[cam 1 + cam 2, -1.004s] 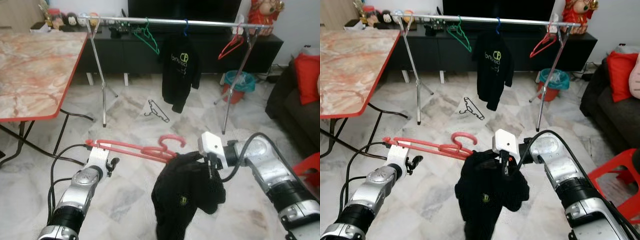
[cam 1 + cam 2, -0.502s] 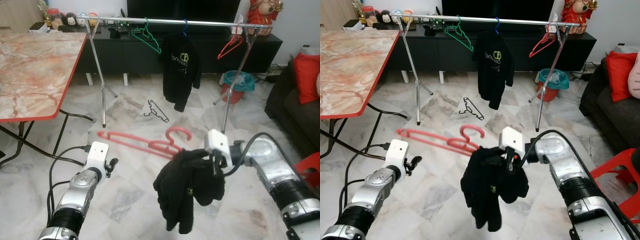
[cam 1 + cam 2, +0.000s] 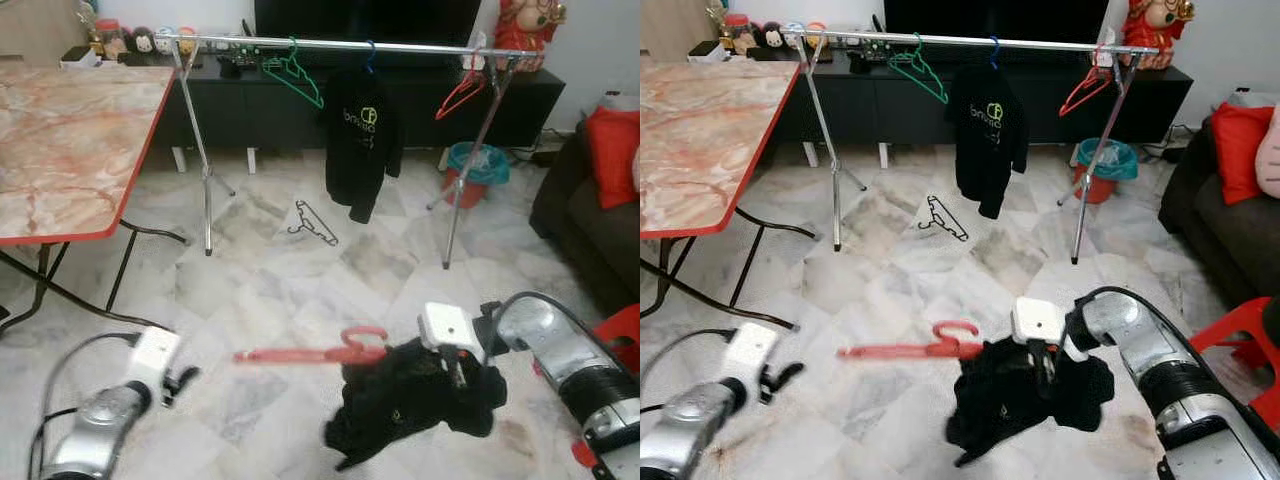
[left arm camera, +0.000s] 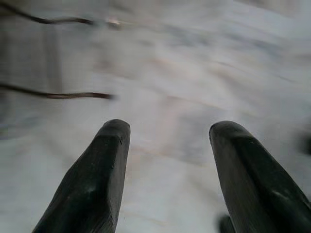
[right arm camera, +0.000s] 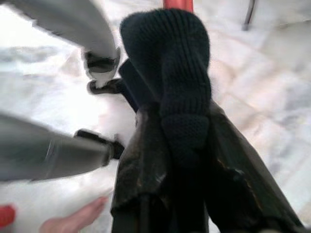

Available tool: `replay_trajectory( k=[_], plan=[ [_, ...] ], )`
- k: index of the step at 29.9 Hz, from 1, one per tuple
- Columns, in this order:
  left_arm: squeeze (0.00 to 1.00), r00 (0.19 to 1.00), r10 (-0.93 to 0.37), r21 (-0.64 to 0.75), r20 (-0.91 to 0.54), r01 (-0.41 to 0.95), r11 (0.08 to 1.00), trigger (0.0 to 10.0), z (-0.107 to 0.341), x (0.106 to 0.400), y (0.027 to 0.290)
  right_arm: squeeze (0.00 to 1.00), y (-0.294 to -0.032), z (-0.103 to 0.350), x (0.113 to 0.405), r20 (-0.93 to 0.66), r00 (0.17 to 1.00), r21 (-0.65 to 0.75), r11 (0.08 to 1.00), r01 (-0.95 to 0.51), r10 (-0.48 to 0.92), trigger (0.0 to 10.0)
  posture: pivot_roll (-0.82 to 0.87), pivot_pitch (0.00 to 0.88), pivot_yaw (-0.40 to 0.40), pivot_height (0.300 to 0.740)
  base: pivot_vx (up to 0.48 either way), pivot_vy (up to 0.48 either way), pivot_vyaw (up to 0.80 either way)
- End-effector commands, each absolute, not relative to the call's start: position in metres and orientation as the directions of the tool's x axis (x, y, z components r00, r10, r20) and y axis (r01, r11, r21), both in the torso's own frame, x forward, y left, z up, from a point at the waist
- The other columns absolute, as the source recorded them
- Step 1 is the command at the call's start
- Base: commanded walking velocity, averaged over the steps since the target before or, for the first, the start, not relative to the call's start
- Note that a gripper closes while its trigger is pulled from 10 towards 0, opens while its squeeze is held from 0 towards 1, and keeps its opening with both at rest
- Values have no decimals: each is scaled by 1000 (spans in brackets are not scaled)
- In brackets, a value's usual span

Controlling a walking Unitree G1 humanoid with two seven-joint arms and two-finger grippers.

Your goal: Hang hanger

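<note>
A red hanger lies level, low near the marble floor, its hook end against a bunched black garment. My right gripper is shut on that garment; in the right wrist view the black knit fabric is clamped between its fingers. I cannot tell whether the hanger rests on the floor. My left gripper is low at the left, apart from the hanger, and its fingers stand open over bare floor. The silver clothes rail stands at the back.
On the rail hang a green hanger, a black shirt and a red hanger. A black wire hanger lies on the floor beneath. A marble table is at left; a teal bin and dark sofa at right.
My left gripper let go of the red hanger and dropped down to the left. The right gripper lowered the black garment and hanger towards the floor.
</note>
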State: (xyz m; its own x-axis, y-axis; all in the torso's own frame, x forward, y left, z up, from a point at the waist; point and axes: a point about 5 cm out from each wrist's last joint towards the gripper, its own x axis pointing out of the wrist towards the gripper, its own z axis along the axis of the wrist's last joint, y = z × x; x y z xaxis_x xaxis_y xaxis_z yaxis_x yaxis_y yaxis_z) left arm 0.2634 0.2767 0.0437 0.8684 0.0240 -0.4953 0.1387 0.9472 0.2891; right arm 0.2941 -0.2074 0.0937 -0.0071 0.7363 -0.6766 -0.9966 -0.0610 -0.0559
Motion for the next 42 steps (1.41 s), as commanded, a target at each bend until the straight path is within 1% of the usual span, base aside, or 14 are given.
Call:
replay_trajectory(
  k=[1, 6, 8, 12, 16, 19, 22, 23, 24, 28, 31, 36, 40, 42],
  plan=[
    [0, 898, 47, 305, -437, 99, 947, 10000, 53, 270, 278, 0, -208, 105, 293, -626, -55, -66, -123, -990, 778, 10000, 0, 0, -62, 736, 0, 0, 0],
    [0, 941, 51, 290, -334, 51, 956, 10000, 71, 284, 274, 0, -209, 113, 288, -617, -138, -49, -213, -976, 774, 10000, -6, 0, -65, 736, 0, 0, 0],
    [0, 949, -16, 219, -314, 88, 972, 10000, 75, 291, 263, 0, -211, 115, 286, -631, -158, -58, -249, -967, 760, 10000, -3, 0, -68, 736, 0, 0, 0],
    [0, 925, -248, 90, -287, 284, 955, 10000, 81, 292, 234, 0, -209, 120, 286, -617, -171, -76, -274, -959, 769, 10000, -1, 0, -68, 736, 0, 0, 0],
    [0, 888, -354, 47, -294, 383, 922, 10000, 79, 288, 223, 0, -204, 127, 284, -585, -198, -75, -295, -952, 786, 10000, -4, 0, -69, 736, 0, 0, 0],
    [0, 878, -375, 46, -299, 405, 913, 10000, 77, 286, 220, 0, -204, 129, 285, -580, -201, -79, -300, -951, 789, 10000, -4, 0, -70, 736, 0, 0, 0],
    [0, 910, -292, 54, -295, 321, 945, 10000, 75, 288, 228, 0, -204, 133, 288, -562, -186, -92, -284, -955, 806, 10000, -3, 0, -68, 736, 0, 0, 0],
    [0, 925, -230, 60, -302, 259, 964, 10000, 73, 290, 234, 0, -204, 135, 290, -547, -173, -98, -268, -958, 819, 10000, -3, 0, -68, 736, 0, 0, 0],
    [0, 946, -73, 83, -317, 104, 991, 10000, 69, 291, 252, 0, -203, 139, 293, -511, -151, -106, -237, -966, 846, 10000, -3, 0, -67, 736, 0, 0, 0],
    [0, 915, 203, 128, -348, -168, 977, 10000, 57, 281, 286, 0, -205, 145, 297, -479, -119, -124, -201, -972, 870, 10000, -10, 0, -62, 736, 0, 0, 0],
    [0, 881, 279, 152, -382, -238, 959, 10000, 47, 271, 294, 0, -208, 146, 296, -471, -113, -123, -192, -974, 875, 10000, -12, 0, -62, 736, 0, 0, 0],
    [0, 833, 264, 155, -486, -215, 964, 10000, 26, 260, 288, 0, -210, 148, 297, -457, -101, -127, -178, -976, 883, 10000, -14, 0, -61, 736, 0, 0, 0],
    [0, 772, 35, 53, -635, -2, 999, 10000, 1, 249, 258, 0, -209, 154, 301, -438, -79, -147, -158, -976, 896, 10000, -14, 0, -61, 736, 0, 0, 0],
    [0, 757, -7, 27, -653, 33, 999, 10000, -2, 247, 253, 0, -209, 155, 302, -435, -76, -151, -156, -976, 897, 10000, -13, 0, -61, 736, 0, 0, 0]
  ],
)
